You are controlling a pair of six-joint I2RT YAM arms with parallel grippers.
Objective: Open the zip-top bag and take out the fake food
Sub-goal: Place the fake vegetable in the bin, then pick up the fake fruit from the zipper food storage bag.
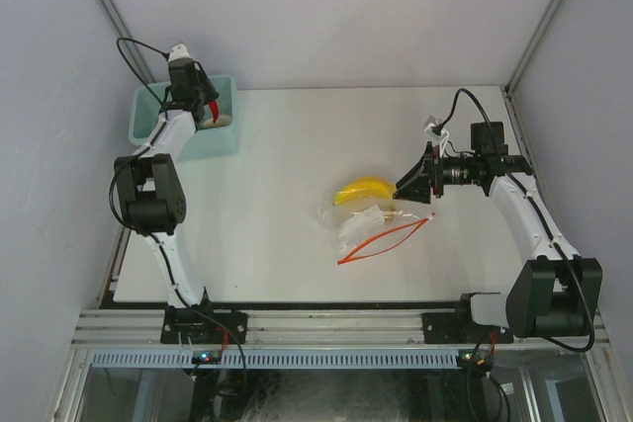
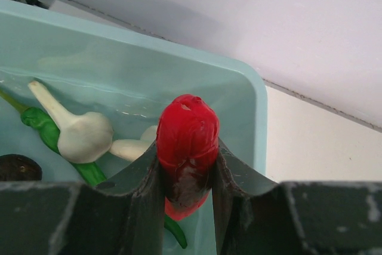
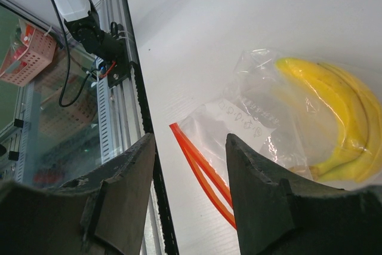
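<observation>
A white table [image 1: 297, 145] is enclosed by pale walls, with one teal bin [image 1: 213, 143] at its far left corner. The left gripper [image 2: 188, 159] is held over the bin near its rim, its jaws clamped on the one red piece [image 2: 188, 129]. If it is released here, the piece should fall into the bin. In the bin one green piece [image 2: 45, 126], two whitish pieces [image 2: 83, 135] and one dark object [image 2: 18, 168] are counted. The one bag [image 1: 361, 222] lies mid-table, its zip strip [image 1: 386, 241] gaping, and the one banana [image 1: 364, 190] seems partly under the film. The right gripper [image 1: 410, 188] is poised beside the bag, jaws apart and empty. The loose bag could be dragged along with the banana.
</observation>
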